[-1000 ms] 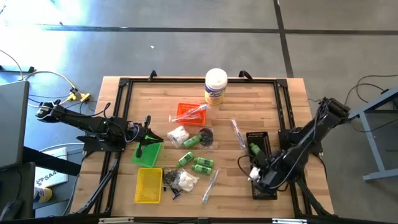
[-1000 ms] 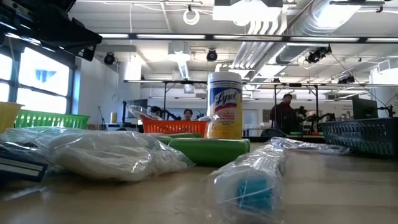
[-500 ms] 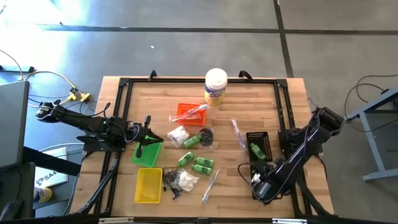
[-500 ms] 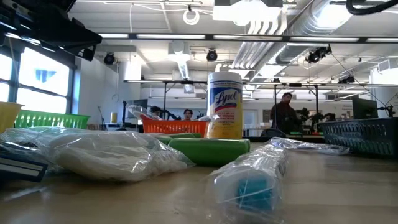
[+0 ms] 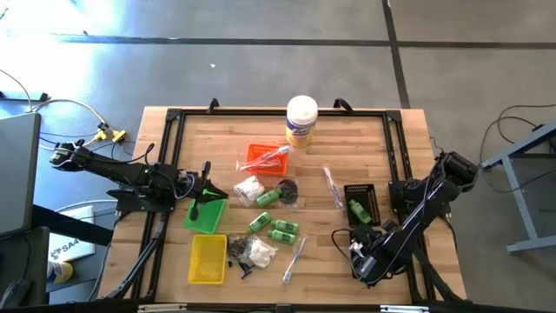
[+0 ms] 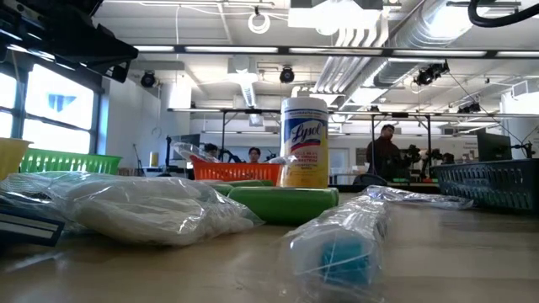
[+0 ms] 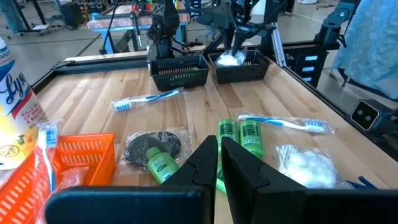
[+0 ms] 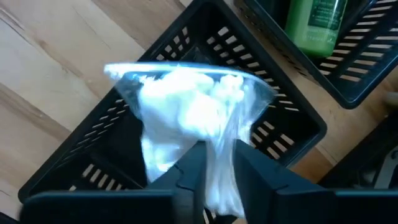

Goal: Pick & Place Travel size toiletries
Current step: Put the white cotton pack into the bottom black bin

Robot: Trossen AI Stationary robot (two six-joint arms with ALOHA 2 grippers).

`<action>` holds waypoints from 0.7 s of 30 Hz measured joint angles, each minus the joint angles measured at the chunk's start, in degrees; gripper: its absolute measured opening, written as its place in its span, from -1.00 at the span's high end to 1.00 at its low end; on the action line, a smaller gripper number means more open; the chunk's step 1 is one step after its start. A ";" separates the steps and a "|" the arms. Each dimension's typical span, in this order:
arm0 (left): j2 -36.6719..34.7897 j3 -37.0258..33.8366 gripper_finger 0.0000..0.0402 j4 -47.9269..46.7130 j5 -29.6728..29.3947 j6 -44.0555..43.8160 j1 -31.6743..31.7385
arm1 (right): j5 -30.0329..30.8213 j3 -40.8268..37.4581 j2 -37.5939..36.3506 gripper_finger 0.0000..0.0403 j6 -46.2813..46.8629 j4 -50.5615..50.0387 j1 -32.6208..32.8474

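Observation:
My right gripper [image 8: 219, 149] points down over the near black mesh tray [image 8: 292, 127] at the table's front right. It is opening on a clear bag of white fluff [image 8: 186, 106]. The left wrist view shows the same bag [image 7: 230, 59] low in that tray. The black tray beside it holds a green bottle [image 8: 314, 18]. More toiletries lie mid-table: green bottles [image 5: 276, 229], another fluff bag [image 5: 249, 189], wrapped toothbrushes [image 5: 294, 257] and small black pieces [image 5: 239, 252]. My left gripper [image 7: 219, 142] waits shut above the green tray [image 5: 205, 216]. My right gripper is opening, with the clear bag's plastic [image 8: 217, 158] between its two fingers, coming from above and pointing down. The white fluff hangs below the fingers, inside the walls of the near black tray. I cannot tell whether the bag's underside rests on the tray floor.
A white canister with a yellow label [image 5: 301, 120] stands at the far edge. An orange tray [image 5: 265, 158] sits mid-table and a yellow tray [image 5: 208, 258] near the front left. A black frame [image 5: 174, 117] runs round the tabletop. People stand in the room beyond.
My right gripper has gone down and a little toward the table's near edge, carrying the fluff bag into the near black tray. It has moved only slightly in the last half second.

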 joint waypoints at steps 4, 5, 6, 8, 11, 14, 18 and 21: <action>0.01 0.00 0.91 0.02 0.00 0.00 0.00 | -1.68 0.00 0.00 0.39 -1.76 -0.05 0.00; 0.00 0.00 0.91 0.00 0.02 0.00 0.00 | -2.70 0.00 0.00 0.35 -2.57 -0.09 0.00; 0.02 0.00 0.91 0.02 0.02 0.00 0.02 | -3.43 0.00 0.00 0.32 -2.88 -0.33 -0.04; 0.00 0.00 0.91 0.00 0.01 0.00 0.01 | -5.00 0.00 0.00 0.28 -3.05 -1.32 -0.36; 0.00 0.00 0.91 0.00 0.02 0.00 0.00 | -7.04 0.00 0.00 0.27 -3.88 -2.41 -0.87; 0.01 0.00 0.91 0.02 0.01 0.00 0.00 | -7.19 -0.02 -0.35 0.27 -5.02 -2.99 -1.42; 0.00 0.00 0.91 0.00 0.02 0.00 0.01 | -6.13 -0.02 -1.92 0.27 -6.07 -3.02 -2.69; 0.00 0.00 0.91 0.00 0.02 0.00 0.00 | -3.87 -0.02 -4.00 0.27 -6.10 -2.97 -3.23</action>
